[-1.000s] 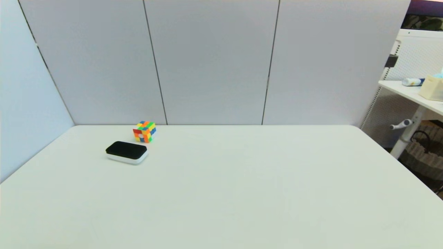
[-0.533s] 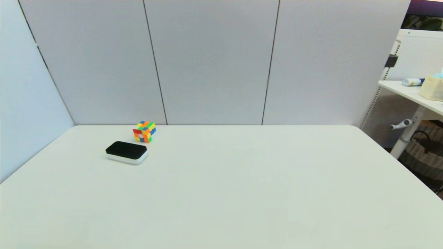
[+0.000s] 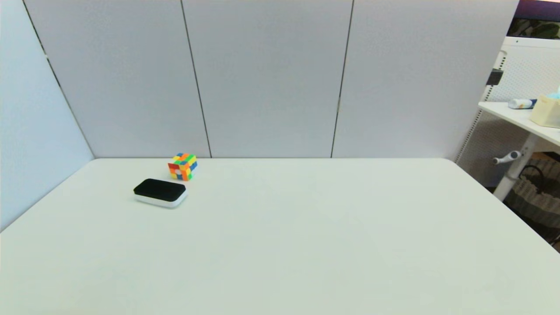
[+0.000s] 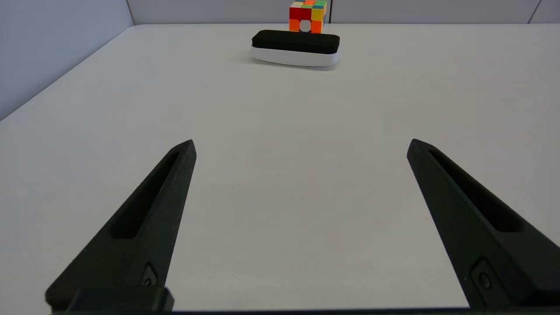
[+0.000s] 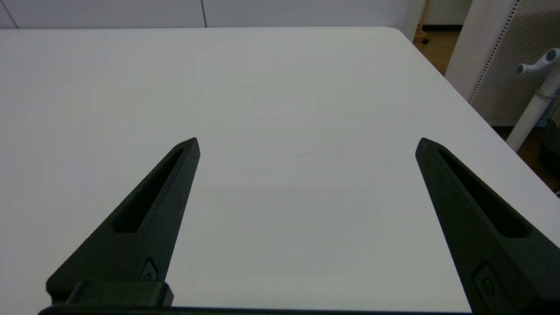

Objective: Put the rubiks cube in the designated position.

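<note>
The rubiks cube stands on the white table at the far left, close to the back wall. Just in front of it lies a flat white pad with a black top. The left wrist view shows the rubiks cube behind the pad, both far ahead of my left gripper, which is open with nothing between its fingers. My right gripper is open too, over bare table near the right side. Neither arm shows in the head view.
Grey partition panels close off the back and left of the table. Past the table's right edge stand a white desk with small items and a basket on the floor.
</note>
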### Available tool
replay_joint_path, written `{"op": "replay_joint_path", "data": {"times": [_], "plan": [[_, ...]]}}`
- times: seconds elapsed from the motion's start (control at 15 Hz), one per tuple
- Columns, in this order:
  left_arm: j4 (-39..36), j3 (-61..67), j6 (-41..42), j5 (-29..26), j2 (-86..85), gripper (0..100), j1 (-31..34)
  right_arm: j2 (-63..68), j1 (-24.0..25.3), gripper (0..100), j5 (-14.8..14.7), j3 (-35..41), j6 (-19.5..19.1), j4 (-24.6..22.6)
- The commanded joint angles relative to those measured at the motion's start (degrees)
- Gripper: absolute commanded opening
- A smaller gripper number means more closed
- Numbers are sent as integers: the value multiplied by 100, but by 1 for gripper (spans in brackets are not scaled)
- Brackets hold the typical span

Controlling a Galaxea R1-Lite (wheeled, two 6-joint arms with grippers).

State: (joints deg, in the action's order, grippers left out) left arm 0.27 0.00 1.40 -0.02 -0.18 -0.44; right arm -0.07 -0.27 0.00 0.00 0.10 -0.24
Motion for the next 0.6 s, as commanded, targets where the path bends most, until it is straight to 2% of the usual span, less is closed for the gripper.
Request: {"op": "replay_joint_path", "data": {"times": [0.07,0.6], "plan": [[0,0,0,-6,18,100,0,7,0,100,0,0,-1,-2],[0,0,0,-6,18,100,0,7,0,100,0,0,-1,-2]]}}
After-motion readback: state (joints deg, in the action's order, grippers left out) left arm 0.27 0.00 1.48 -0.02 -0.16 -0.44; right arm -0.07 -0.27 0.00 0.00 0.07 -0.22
